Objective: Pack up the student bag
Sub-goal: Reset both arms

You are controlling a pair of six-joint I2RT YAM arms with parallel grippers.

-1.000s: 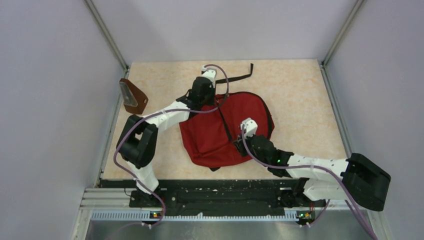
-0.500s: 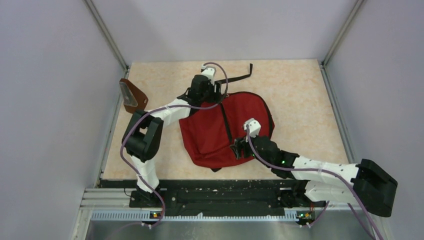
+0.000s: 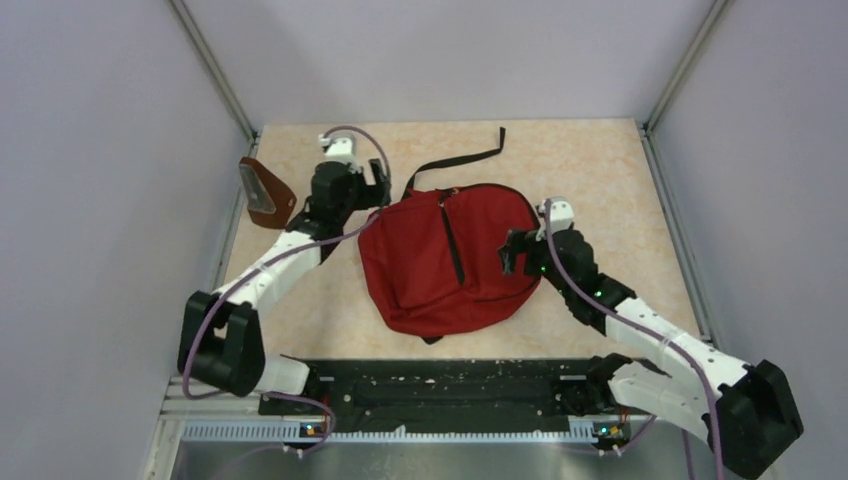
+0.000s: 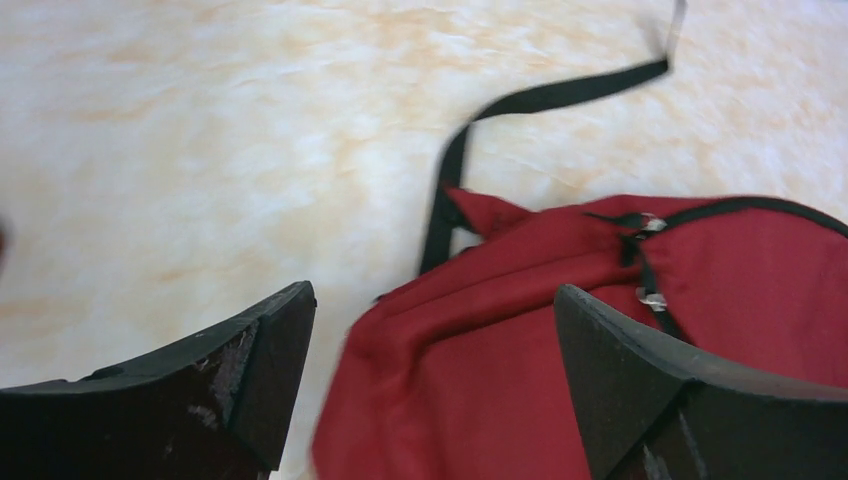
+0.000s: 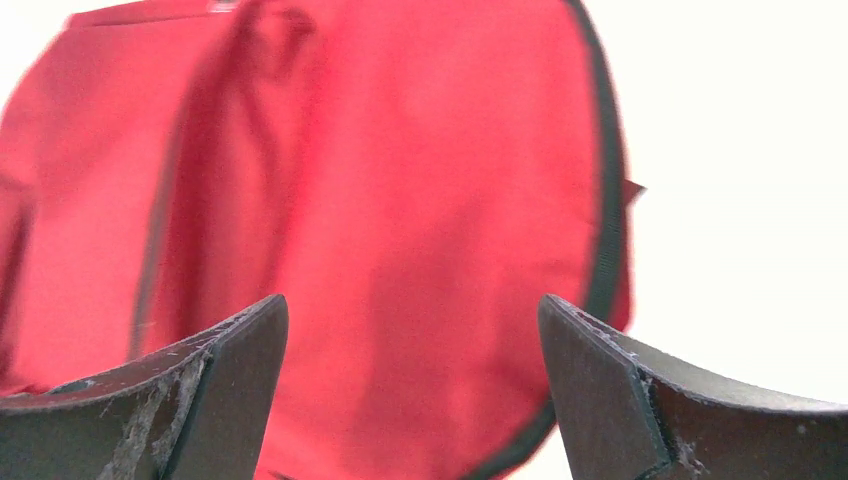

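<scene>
A beige marbled table is seen from above, enclosed by pale walls. The student bag, dark red and the largest item on it, is laid flat at the centre of the table, slightly toward 6 o'clock. A black zipper is run down its front from 12 toward 6 o'clock.

The left arm is stretched from its base toward 12 o'clock. The left gripper is held at the 10 o'clock corner of the bag. In the left wrist view its jaws are spread wide, and the bag's upper corner and zipper pulls are seen beyond them. Whether the fingers touch the fabric cannot be told.

The right arm is extended toward 11 o'clock. The right gripper is placed at the 3 o'clock edge of the bag and pointed toward 9 o'clock. Its jaws are likewise spread. In the blurred right wrist view red fabric with a black edge trim is seen past them. Contact cannot be judged.

A black strap is trailed over the table from the bag's top toward 1 o'clock.

A small brown pouch is set at the table's 10 o'clock edge, just beside the left wrist and apart from the bag.
</scene>
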